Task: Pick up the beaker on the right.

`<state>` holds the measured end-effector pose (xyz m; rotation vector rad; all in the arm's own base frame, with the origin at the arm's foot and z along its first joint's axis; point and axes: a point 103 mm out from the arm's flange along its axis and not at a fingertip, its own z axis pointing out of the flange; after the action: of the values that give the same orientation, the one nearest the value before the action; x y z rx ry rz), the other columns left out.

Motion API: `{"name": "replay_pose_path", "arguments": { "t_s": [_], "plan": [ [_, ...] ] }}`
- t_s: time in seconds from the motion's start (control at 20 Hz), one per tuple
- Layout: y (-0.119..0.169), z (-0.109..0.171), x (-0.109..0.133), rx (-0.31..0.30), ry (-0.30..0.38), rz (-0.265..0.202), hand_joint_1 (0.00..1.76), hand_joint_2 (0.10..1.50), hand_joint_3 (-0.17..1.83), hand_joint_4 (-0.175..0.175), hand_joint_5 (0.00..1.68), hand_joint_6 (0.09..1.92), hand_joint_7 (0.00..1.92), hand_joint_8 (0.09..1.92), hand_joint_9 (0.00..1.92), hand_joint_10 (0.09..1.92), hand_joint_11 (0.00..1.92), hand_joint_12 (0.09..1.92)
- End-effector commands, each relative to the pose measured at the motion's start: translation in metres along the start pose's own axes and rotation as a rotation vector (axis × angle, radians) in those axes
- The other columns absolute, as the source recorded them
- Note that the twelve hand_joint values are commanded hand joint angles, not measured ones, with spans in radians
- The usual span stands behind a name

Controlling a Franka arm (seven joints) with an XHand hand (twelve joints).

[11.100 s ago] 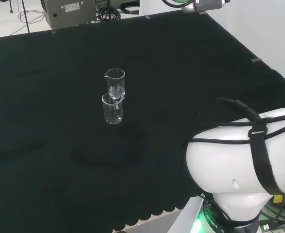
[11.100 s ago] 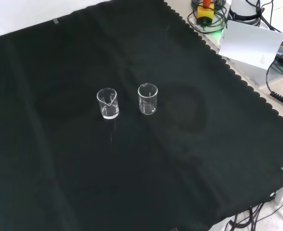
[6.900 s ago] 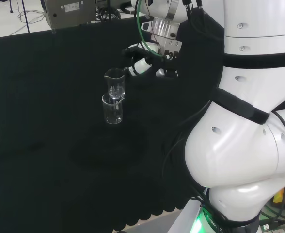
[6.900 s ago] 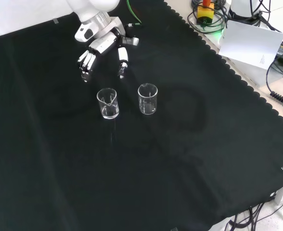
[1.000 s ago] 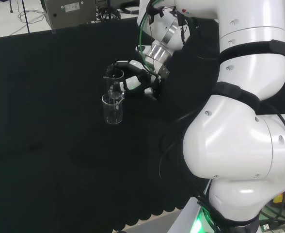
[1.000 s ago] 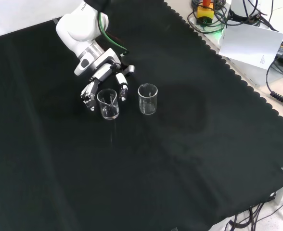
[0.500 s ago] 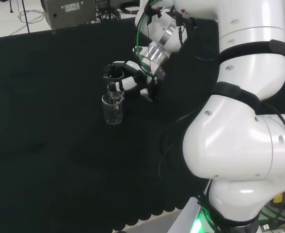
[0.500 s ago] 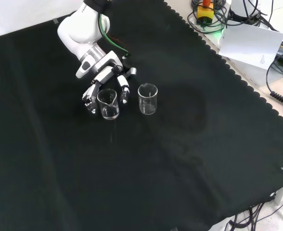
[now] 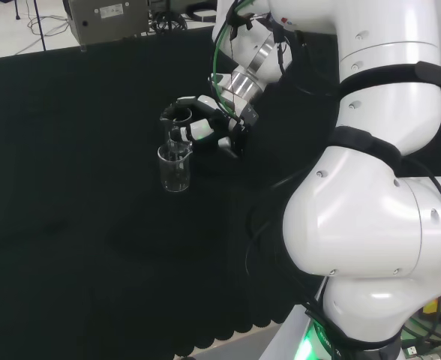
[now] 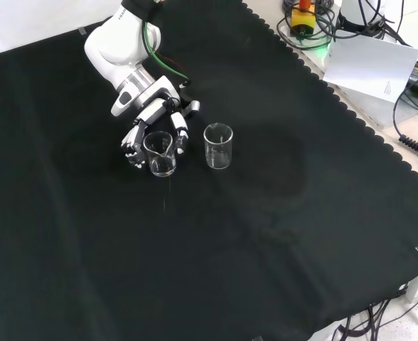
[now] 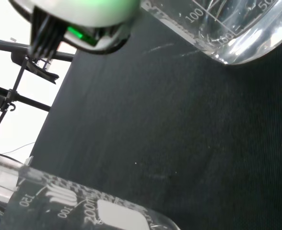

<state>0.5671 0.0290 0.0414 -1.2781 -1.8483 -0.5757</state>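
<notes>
two beakers [image 10: 218, 146] on black-clothed bench [image 10: 266, 234]

Bright, even room light; glare glints on the beakers [image 10: 218, 145], soft shadows mark the black cloth [image 10: 280, 234].

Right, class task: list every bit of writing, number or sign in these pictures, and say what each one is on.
Beaker, wrist view: printed scale lines with numbers on the glass.
Second beaker, wrist view: more scale numbers, beside a white patch.
Grey box, head view, beyond the cloth: a pale label, too small to read.
White sheet, front view, beside the cloth: a small dark mark, too small to read.
</notes>
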Motion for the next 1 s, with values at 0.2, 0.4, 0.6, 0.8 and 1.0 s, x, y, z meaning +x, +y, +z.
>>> {"name": "replay_pose_path", "arguments": {
  "t_s": [0.2,0.4,0.6,0.8,1.0],
  "plan": [
    [0.002,-0.006,0.003,-0.076,-0.046,0.041,0.99,0.57,0.64,-0.013,0.64,0.90,0.45,0.72,0.63,0.60,0.25,1.35],
    [-0.002,-0.014,0.007,-0.210,-0.106,0.042,1.19,0.64,0.59,0.133,1.32,0.48,1.26,0.41,1.22,0.40,0.90,1.04],
    [-0.004,-0.024,0.017,-0.274,-0.137,0.009,1.29,0.59,0.68,0.066,1.35,0.52,1.60,0.09,1.49,0.16,1.18,0.85],
    [-0.005,-0.036,0.032,-0.328,-0.146,-0.024,1.31,0.54,0.75,0.021,1.34,0.54,1.66,0.09,1.57,0.10,1.29,0.79],
    [-0.006,-0.049,0.051,-0.310,-0.182,-0.042,1.32,0.61,0.62,-0.110,1.41,0.36,1.62,0.09,1.59,0.09,1.31,0.76]
  ]
}}
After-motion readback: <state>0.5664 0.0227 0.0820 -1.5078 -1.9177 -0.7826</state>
